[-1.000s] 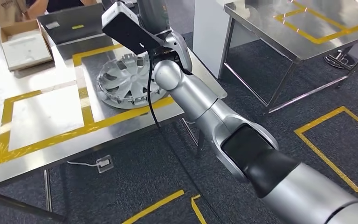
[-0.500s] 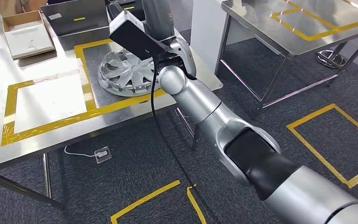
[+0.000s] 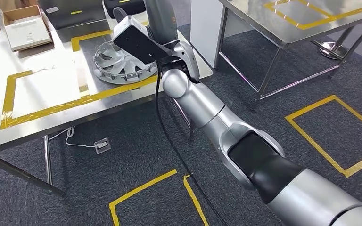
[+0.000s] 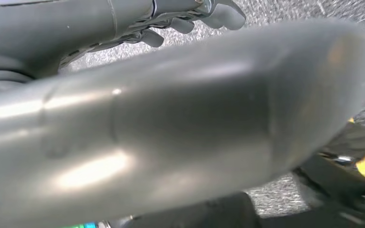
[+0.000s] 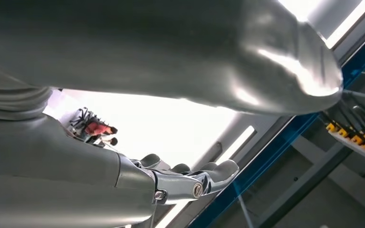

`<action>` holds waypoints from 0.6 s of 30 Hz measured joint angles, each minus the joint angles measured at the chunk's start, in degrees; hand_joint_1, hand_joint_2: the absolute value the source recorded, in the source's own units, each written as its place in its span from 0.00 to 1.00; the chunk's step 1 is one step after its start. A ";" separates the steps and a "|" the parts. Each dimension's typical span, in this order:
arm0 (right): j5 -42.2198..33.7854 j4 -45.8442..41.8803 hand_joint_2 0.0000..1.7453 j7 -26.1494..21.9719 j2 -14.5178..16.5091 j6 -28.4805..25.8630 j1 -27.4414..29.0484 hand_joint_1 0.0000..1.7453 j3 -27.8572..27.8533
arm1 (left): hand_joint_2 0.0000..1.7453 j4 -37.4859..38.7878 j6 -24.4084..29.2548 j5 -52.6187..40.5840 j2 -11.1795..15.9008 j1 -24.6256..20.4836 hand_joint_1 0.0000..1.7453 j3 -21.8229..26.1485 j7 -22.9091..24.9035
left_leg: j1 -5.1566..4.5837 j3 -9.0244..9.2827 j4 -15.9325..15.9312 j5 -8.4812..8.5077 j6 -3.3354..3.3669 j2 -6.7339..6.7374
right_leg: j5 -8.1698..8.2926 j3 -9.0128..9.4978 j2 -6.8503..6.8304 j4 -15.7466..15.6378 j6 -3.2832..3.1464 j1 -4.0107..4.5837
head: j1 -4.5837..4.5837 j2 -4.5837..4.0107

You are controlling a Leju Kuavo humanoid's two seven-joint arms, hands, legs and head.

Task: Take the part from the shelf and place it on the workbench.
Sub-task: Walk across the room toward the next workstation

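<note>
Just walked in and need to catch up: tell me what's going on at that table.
The robot's right arm reaches out over the corner of a steel workbench. A silver wheel cover lies flat on the bench inside a yellow-taped square, partly hidden behind the arm's wrist. The right hand shows in the right wrist view with its fingers stretched out and nothing in them. The left hand hangs over the carpet, fingers loosely curled, also holding nothing. A cardboard box sits at the bench's far end.

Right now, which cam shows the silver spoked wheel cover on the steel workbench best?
Head view: the silver spoked wheel cover lies flat inside the yellow tape outline, partly hidden by the right arm. Both wrist views show arm and fingers instead.
</note>
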 joint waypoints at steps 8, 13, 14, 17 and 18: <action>0.55 -0.87 0.00 -0.08 -0.78 0.31 1.23 0.00 -1.53 | 0.00 -0.03 0.05 0.02 0.01 0.15 0.00 0.10 -0.49 | -0.12 -0.81 -4.78 2.46 3.17 0.36 | -6.96 -2.89 0.08 7.38 2.47 -0.14 | 0.04 0.01; 0.50 -0.64 0.00 -0.74 -2.84 -0.62 3.65 0.00 -3.07 | 0.00 0.01 0.39 0.32 -0.26 0.31 0.00 0.38 -0.25 | -0.25 -5.25 -4.29 5.72 3.21 0.37 | -6.92 0.85 0.07 12.17 2.50 -0.09 | 0.05 0.01; 0.18 -0.31 0.00 -1.20 -3.71 -0.90 4.83 0.00 -3.64 | 0.00 0.01 0.46 0.50 -0.36 0.41 0.00 0.58 -0.32 | -0.27 -5.86 -4.15 6.21 3.07 0.28 | -6.56 3.87 0.05 8.31 2.24 0.00 | 0.06 0.01; -0.81 2.95 0.00 -3.12 -6.21 -1.46 9.09 0.00 -5.87 | 0.00 0.02 0.63 1.03 -0.61 1.01 0.00 1.25 -0.88 | -0.24 -6.57 -4.11 7.63 2.14 -0.07 | -8.12 9.16 -0.01 -0.13 1.23 0.54 | 0.12 0.00; -1.03 4.79 0.00 -3.04 -6.94 -1.57 10.70 0.00 -6.81 | 0.00 0.03 0.69 1.14 -0.66 1.26 0.00 1.50 -1.06 | -0.16 -6.52 -4.35 8.11 1.75 -0.14 | -7.91 9.23 -0.03 -0.69 0.88 0.68 | 0.17 0.00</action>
